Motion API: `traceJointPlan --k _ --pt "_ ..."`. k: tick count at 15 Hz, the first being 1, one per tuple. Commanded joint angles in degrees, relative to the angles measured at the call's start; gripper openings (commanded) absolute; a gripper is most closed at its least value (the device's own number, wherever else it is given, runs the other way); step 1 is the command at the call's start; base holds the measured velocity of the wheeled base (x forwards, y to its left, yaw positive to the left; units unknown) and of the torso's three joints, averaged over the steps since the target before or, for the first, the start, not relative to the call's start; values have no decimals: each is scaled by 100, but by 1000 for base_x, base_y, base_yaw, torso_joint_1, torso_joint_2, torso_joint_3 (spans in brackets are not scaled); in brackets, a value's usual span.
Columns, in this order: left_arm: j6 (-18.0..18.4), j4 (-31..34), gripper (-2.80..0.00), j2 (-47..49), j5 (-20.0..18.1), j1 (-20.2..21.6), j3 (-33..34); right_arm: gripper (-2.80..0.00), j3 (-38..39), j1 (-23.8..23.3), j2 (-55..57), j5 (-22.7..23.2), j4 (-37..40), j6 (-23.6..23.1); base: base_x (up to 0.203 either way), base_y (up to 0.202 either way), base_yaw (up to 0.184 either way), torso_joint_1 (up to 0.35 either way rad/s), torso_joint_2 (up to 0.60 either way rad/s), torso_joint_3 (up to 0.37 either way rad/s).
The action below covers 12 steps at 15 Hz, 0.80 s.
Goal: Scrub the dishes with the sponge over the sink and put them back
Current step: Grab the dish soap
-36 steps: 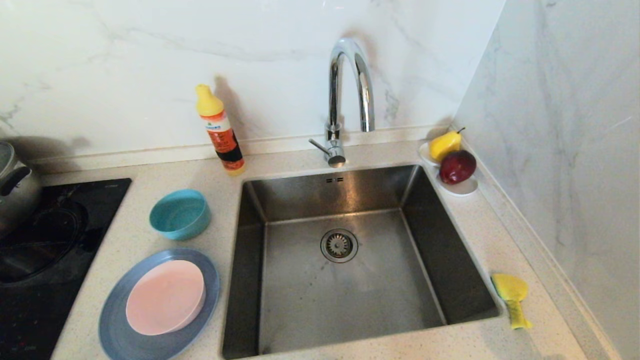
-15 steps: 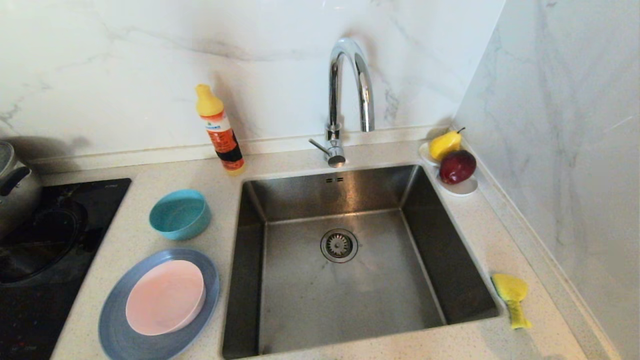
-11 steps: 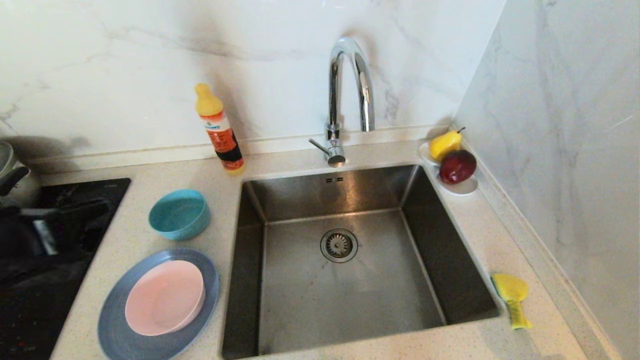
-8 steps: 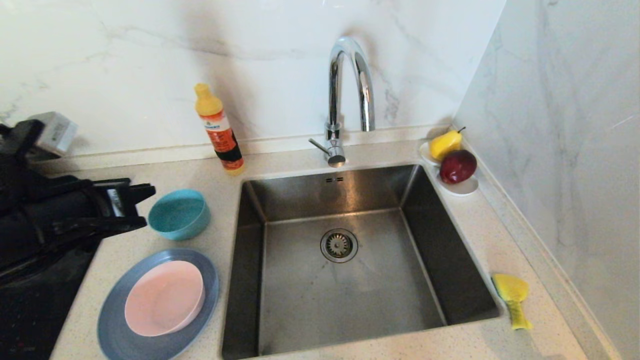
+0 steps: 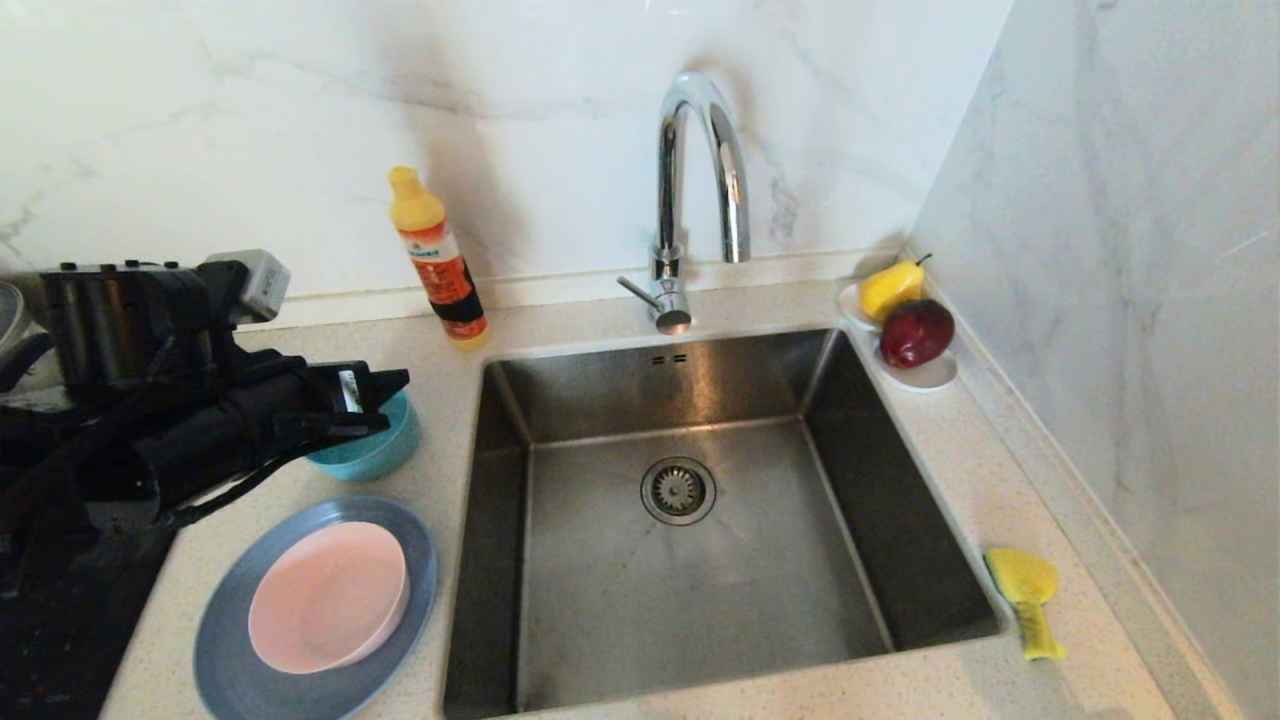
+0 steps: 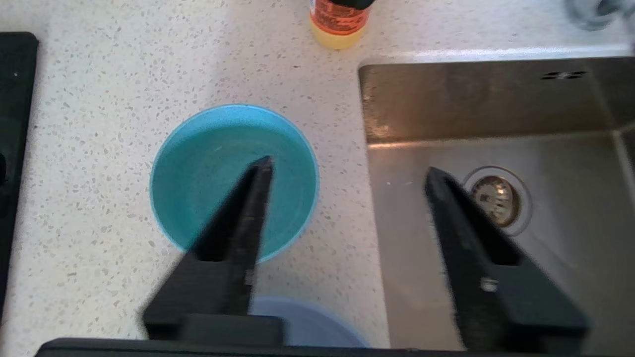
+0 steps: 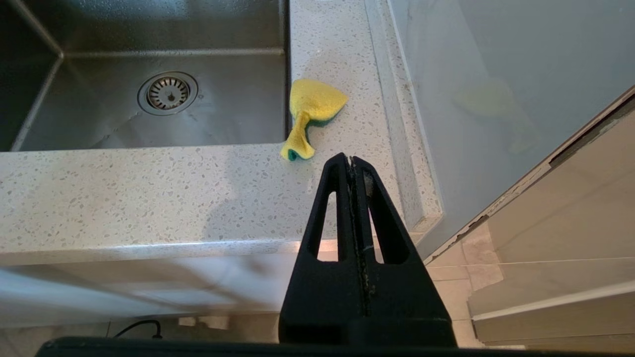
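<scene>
Reaching arm: left gripper (image 5: 385,400), mid-left of the head view, hangs over the teal bowl (image 5: 385,450); jaws apart, nothing between them.
Idle arm: right gripper (image 7: 351,161) is parked above the counter's front edge, lower centre of its own wrist view; jaws pressed together, empty.
Dishes: the teal bowl stands on the counter just left of the sink (image 5: 500,400); the pink bowl (image 5: 328,596) sits inside the blue-grey plate (image 5: 225,640), lower left of the head view.
Sponge: the crumpled yellow and green sponge (image 5: 1022,595) lies on the counter at the sink's right rim, lower right of the head view, well apart from either gripper.
Risk, bowl: one finger (image 6: 243,218) sits over the bowl's hollow and the other over the sink basin, so the jaws look offset from the bowl wall; a close from there could miss the rim or knock the light bowl toward the sink.
Risk, neighbours: the detergent bottle (image 5: 440,260) stands near the bowl in the upper-middle left; a wide swing could tip it.
Risk, sponge: it lies right at the basin edge, so a clumsy pick could push it into the sink.
Left wrist view only: how the fingers line up with the bowl rim.
Right wrist view only: the sponge's green underside and the shut right jaws.
Head view only: the plate, tap (image 5: 700,180) and fruit dish (image 5: 925,375) together.
</scene>
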Motion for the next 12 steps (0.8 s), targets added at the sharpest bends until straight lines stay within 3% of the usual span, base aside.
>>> traceJointPlan --k 1,4,9,12 --pt "-29 -419 0 350 124 5 22 -280 0 -4 3 0 1 -3 0 0 0 0 0 0" --pt "-62 -1446 0 805 360 8 36 -280 0 5 4 0 1 -3 0 0 0 0 0 0" --pt "-101 -1728 0 1258 330 8 -91 -280 0 5 4 0 1 -3 0 0 0 0 0 0" --pt "-89 -2317 0 1711 307 1 -231 -280 0 0 1 0 1 -3 0 0 0 0 0 0"
